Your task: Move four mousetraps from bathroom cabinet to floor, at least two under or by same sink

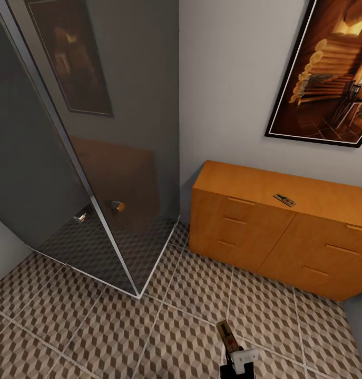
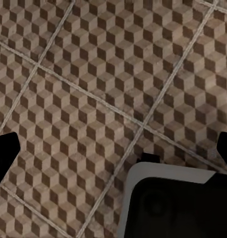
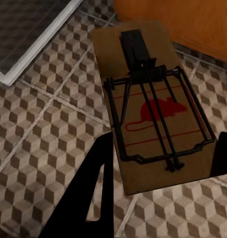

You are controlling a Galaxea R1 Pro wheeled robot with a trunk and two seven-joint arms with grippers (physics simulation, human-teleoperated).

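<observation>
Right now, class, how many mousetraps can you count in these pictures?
2. One mousetrap lies on top of the cabinet. The other mousetrap is held in the right gripper above the tiled floor. Others may be hidden in the closed drawers.

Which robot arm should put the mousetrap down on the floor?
The right one, most likely. The right gripper already holds a mousetrap between its fingers, well above the bathroom floor. The left wrist view shows patterned tiles with no trap between that gripper's fingertips.

Smooth wooden cabinet [image 1: 265, 210]; glossy shower glass [image 1: 123, 158]
</observation>
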